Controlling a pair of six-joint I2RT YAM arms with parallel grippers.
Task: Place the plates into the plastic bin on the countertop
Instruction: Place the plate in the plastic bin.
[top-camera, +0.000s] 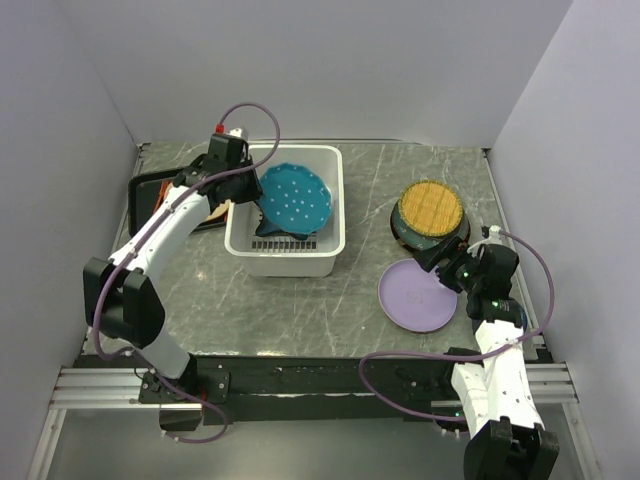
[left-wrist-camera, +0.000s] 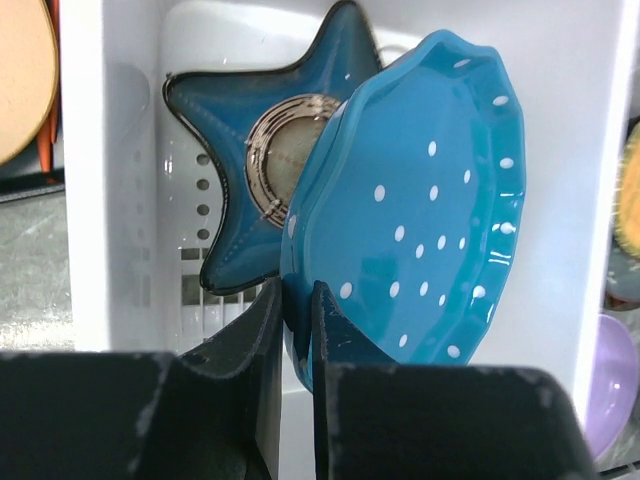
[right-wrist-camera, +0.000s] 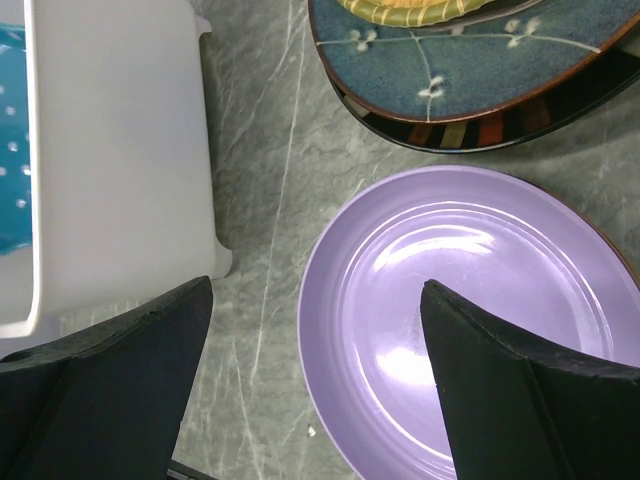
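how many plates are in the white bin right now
2. A blue star plate lies in the bin; a teal dotted plate leans over it, pinched by the left tool. Others may hide underneath.

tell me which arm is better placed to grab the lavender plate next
Right. The right tool hovers open at the lavender plate's edge. The left tool is shut on the teal plate, tilted in the bin, so it is busy.
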